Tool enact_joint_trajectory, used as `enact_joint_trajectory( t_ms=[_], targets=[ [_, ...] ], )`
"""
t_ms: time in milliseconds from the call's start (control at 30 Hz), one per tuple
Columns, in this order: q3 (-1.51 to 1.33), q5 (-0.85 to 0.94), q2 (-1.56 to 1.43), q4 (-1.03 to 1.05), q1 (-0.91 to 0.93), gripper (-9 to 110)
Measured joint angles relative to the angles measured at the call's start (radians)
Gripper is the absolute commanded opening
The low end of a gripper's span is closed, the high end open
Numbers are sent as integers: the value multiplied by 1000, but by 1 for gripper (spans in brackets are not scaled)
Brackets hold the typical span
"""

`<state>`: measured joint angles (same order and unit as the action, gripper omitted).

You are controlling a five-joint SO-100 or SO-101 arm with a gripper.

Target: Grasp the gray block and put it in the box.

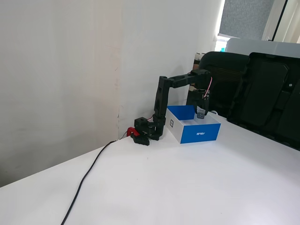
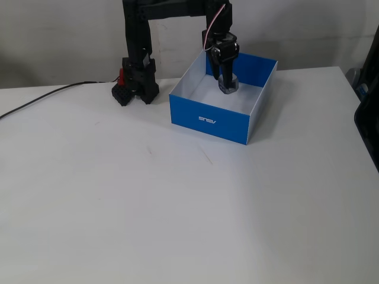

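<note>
Right, the writing first: a small white logo on the long blue side of the box (image 2: pixel 207 121), facing us in both fixed views, too small and blurred for me to read the letters. On the short side in the fixed view from the left sits a little white square sticker (image 1: pixel 172 123), its print unreadable too.

That box (image 1: pixel 199 133) is a shallow rectangular tray, bright blue on its long walls, plain white on its short walls and floor, with thin straight walls, cardboard-looking. It sits in the upper middle of the frame on a smooth white counter (image 2: pixel 177 201).

Now the gray block (image 2: pixel 227 84): a tiny pale gray lump at the tip of the hand (image 2: pixel 227 80), held over the white floor of the box toward its far wall. It is blurry in both views, so I cannot make out any detail on its faces. In the other fixed view it shows as a small gray bit (image 1: pixel 200 114) held inside the box, below the rim.

The hand points straight down, its fingers pinched on the block; whether the block touches the floor of the box I cannot tell.

The arm (image 2: pixel 172 9) is matte black plastic, with a thin red-and-white wire looping by the wrist. Its base (image 1: pixel 145 132) stands just left of the box, with a red part beside it and a black cable (image 1: pixel 86 176) trailing to the lower left.
</note>
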<state>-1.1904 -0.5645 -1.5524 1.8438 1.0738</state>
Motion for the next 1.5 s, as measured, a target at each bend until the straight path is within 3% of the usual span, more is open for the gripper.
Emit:
enact_joint_trajectory(
  t_ms=[733,833,1167,1233,1333,1500],
  targets=[
    [-140,41,-8,0,141,1],
    [-140,41,-8,0,141,31],
    [-150,41,-8,0,141,46],
    [-150,41,-8,0,141,38],
    [-150,41,-8,0,135,3],
    [-150,41,-8,-3,92,0]
  ],
)
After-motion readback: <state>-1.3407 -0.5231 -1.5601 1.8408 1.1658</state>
